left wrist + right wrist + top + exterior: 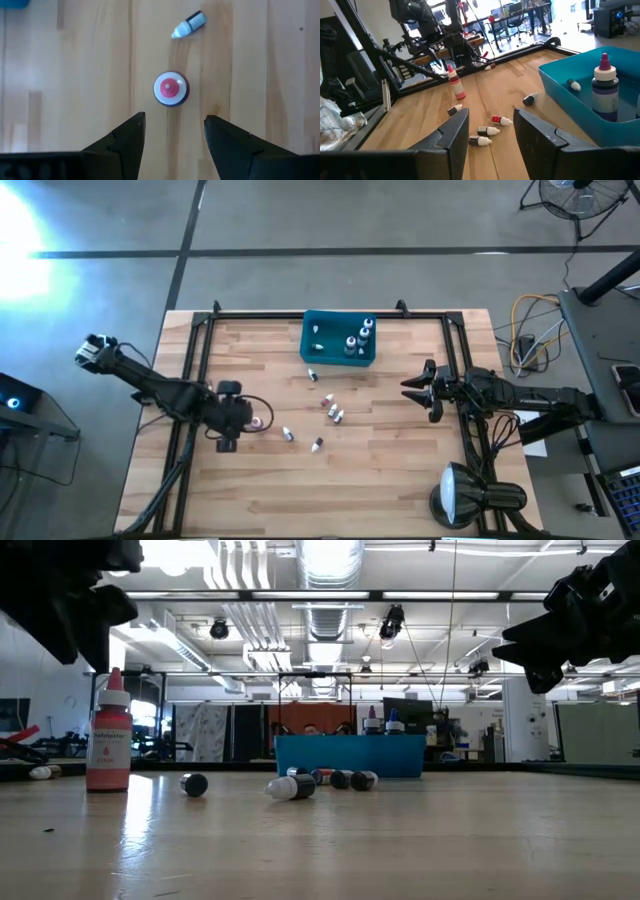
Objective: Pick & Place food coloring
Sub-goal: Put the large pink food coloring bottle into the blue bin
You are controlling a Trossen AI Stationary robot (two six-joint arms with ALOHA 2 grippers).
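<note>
Two dark, jointed arms, each ending in a black claw (257, 423) with two wedge-shaped fingers (122, 145).

From overhead I can't read the colours of the loose bottles (333, 412); the bin (559, 86) is cut off in the right wrist view, and its contents there perhaps partly hidden.

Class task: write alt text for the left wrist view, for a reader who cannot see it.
Seen from straight above, an upright red food coloring bottle stands on the wooden table, just ahead of the left gripper, whose dark jaws are open. A second small bottle with a white cap lies on its side beyond it.
</note>
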